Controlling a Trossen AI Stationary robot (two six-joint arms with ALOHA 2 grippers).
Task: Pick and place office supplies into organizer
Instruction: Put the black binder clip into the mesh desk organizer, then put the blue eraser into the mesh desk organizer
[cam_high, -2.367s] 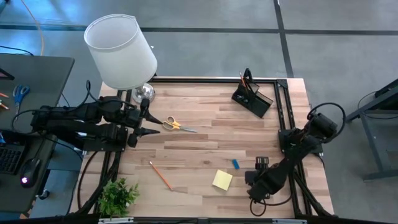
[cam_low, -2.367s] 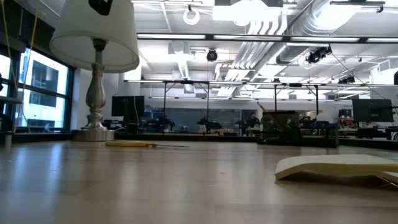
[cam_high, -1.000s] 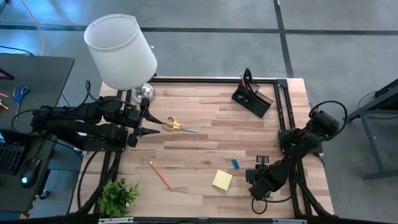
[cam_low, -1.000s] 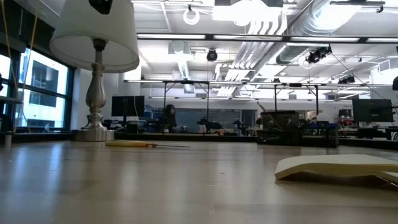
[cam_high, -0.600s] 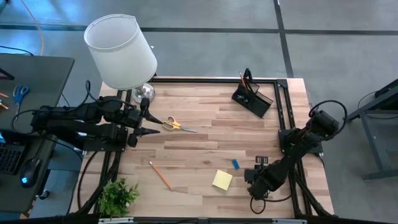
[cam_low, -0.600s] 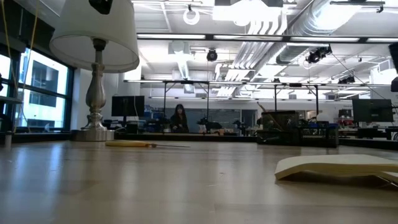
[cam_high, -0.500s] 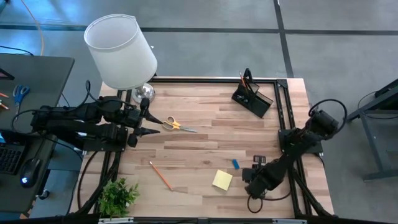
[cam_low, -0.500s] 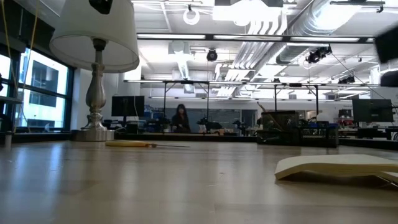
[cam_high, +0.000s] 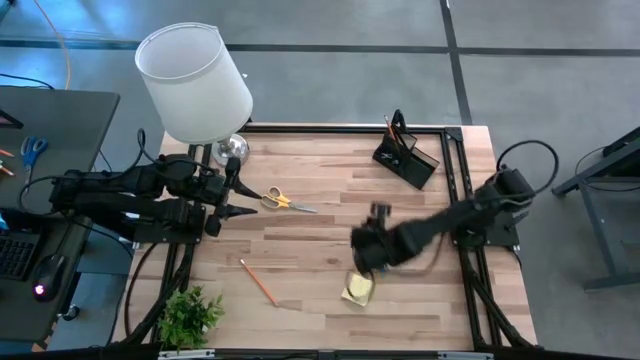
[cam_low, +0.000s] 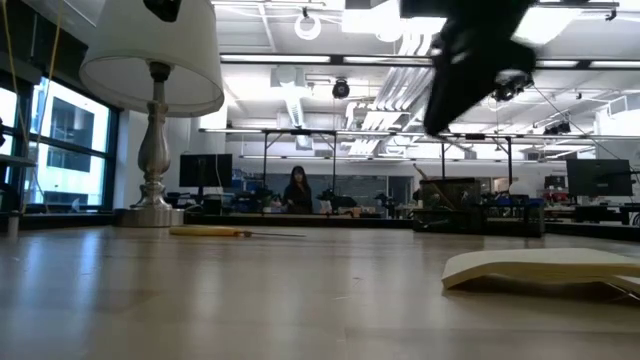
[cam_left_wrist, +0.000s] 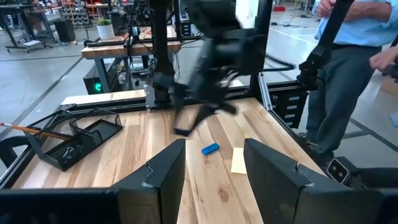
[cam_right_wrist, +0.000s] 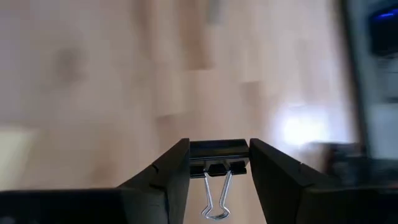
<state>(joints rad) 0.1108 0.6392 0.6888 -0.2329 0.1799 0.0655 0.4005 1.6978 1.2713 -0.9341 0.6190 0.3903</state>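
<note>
Right end effector (cam_right_wrist: 219, 163) clamped on a black binder clip (cam_right_wrist: 219, 151), mid-frame in high view, over the worktop (cam_high: 320, 235) above the yellow sticky pad (cam_high: 357, 291). Organizer (cam_high: 405, 154) upper right. Left end effector (cam_left_wrist: 213, 163) open, parked at left edge.

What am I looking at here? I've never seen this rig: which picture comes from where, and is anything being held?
Two dark robot arms work at a wooden table. One picture looks straight down, one sits at tabletop height, and one rides on each wrist. The right gripper, out over the table's middle, is shut on a black binder clip, seen in its wrist view. The left gripper waits open at the left edge. On the table lie yellow-handled scissors, an orange pencil, a yellow sticky-note pad and a small blue piece. The black organizer stands at the far side, a white lamp at the corner.
</note>
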